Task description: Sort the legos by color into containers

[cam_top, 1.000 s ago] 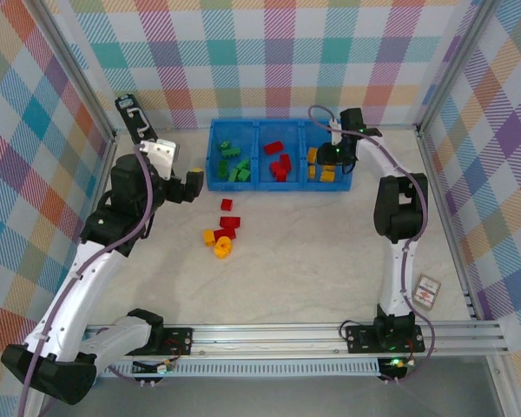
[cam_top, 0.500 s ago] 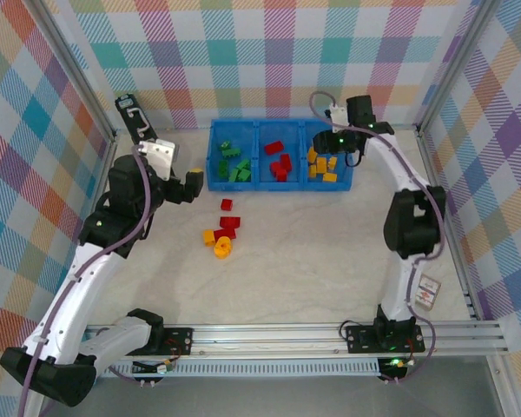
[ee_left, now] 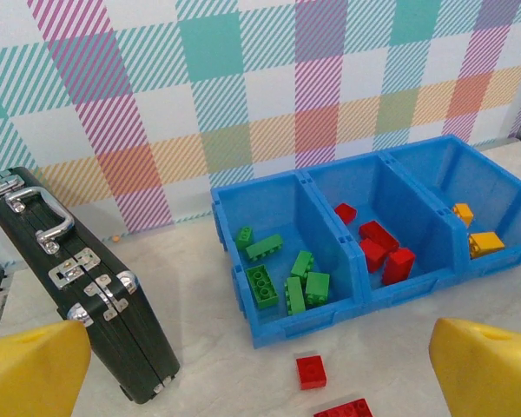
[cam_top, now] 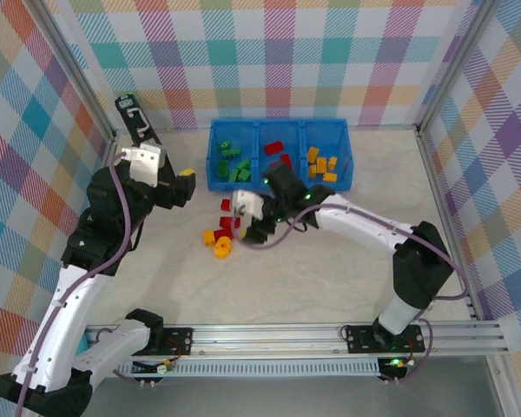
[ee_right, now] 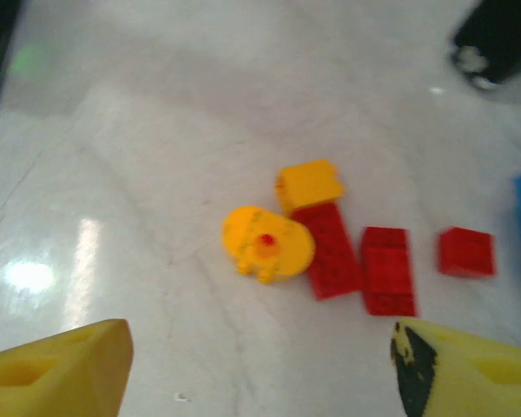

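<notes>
The blue tray (cam_top: 278, 182) stands at the back; its three containers hold green legos (ee_left: 286, 278), red legos (ee_left: 384, 252) and orange legos (ee_left: 479, 241), from left to right. Loose legos lie in front of it: a round yellow piece (ee_right: 267, 243), a yellow brick (ee_right: 309, 183) and three red bricks (ee_right: 334, 250) (ee_right: 387, 269) (ee_right: 466, 252). My right gripper (ee_right: 260, 369) hovers just short of this cluster, open, with nothing between its yellow fingers (ee_right: 56, 369). In the top view it (cam_top: 245, 226) sits right of the pile. My left gripper (cam_top: 181, 184) hangs open left of the tray.
A black case with metal clasps (ee_left: 78, 295) stands left of the tray, close to my left arm. Checked walls and metal posts enclose the table. Bare tabletop (cam_top: 313, 278) stretches in front of the loose bricks.
My right arm has swung from the tray's right compartment down to the loose bricks, and its jaws have opened wider. The left arm has shifted slightly.
</notes>
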Controlling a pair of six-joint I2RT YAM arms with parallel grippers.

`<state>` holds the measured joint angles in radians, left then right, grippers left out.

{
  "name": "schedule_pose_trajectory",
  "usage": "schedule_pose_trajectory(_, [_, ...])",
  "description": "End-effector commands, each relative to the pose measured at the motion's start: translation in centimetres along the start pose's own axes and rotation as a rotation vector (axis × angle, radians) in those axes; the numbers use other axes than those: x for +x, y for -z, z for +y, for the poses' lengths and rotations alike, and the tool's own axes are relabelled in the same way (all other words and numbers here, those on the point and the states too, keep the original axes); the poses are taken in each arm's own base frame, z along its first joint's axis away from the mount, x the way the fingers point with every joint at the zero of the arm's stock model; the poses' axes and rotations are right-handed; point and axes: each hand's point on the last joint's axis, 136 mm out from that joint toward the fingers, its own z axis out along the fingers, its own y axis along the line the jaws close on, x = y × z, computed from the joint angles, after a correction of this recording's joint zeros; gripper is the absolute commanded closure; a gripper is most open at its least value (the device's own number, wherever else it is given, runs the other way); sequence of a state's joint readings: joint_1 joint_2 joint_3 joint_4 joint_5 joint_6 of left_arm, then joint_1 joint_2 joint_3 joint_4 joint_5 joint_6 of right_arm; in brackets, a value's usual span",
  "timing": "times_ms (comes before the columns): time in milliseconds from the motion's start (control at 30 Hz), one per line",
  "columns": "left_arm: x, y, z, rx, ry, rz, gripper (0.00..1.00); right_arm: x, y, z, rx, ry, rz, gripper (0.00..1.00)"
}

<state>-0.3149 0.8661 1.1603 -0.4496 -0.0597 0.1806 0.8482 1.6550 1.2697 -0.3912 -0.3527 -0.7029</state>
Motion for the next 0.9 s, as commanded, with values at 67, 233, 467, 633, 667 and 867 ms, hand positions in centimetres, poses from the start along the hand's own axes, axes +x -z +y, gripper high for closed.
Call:
schedule_pose_trajectory(67, [-0.7,0.8,0.2,0.002,-0.008,-0.031,0.00,-0.2,-1.5,2.6,-0.038,0.231,0.026,0.13])
schedule_pose_trajectory(233, [-0.3,0.5,0.2,0.003,-0.012,-0.017,0.00,0.6,-4.6,3.0,-0.032,0.267,0.081,0.09])
schedule_pose_trajectory(467, [-0.4,0.7,0.1,0.010,-0.016,-0.023,0.00,0.7,-7.7,1.3,-0.021,0.212,0.125,0.03])
schedule_pose_trajectory(633, [-0.4,0.8,0.0,0.013,-0.017,-0.033,0.00,1.0,-9.7,0.1,-0.010,0.189,0.160,0.03])
schedule_pose_trajectory(667, [-0.4,0.9,0.0,0.013,-0.016,-0.035,0.00,1.1,-10.1,0.0,-0.013,0.183,0.167,0.02])
schedule_pose_trajectory(867, [-0.4,0.9,0.0,0.014,-0.020,-0.038,0.00,2.3,-11.9,0.0,-0.043,0.154,0.206,0.00])
